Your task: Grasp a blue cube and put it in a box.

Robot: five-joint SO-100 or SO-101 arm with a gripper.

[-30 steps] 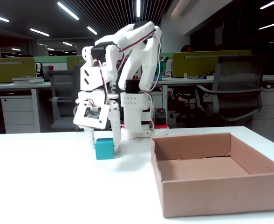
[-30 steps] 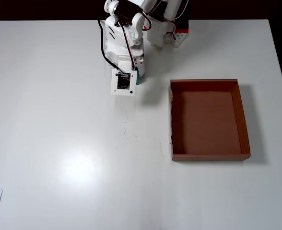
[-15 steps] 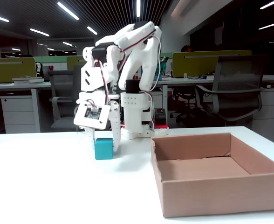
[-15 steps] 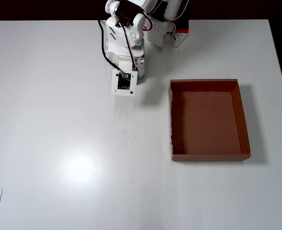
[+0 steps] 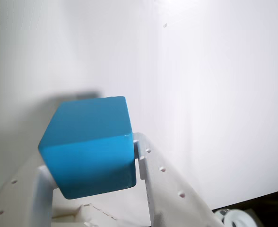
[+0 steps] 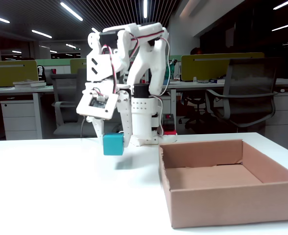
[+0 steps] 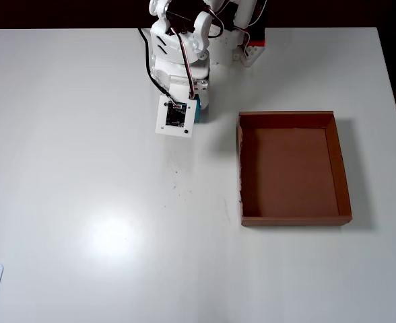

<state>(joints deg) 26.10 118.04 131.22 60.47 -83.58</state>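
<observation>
The pincer [image 6: 115, 145] is clamped on the blue cube [image 6: 112, 145], holding it clear of the white table [image 6: 60, 186] left of centre in the fixed view, seemingly so it can pass over the low wall of the box [image 6: 227, 208] at lower right.

White table [image 7: 83, 168] — office chair [image 6: 247, 100] and desks [image 6: 16, 90] behind.

Fixed view: blue cube [image 6: 112, 145] held off the tabletop [image 6: 60, 196] between the jaws of the gripper [image 6: 113, 143], left of the box [image 6: 227, 188]. Box sits on tabletop, well apart. Arm base [image 6: 145, 122] behind the cube.
</observation>
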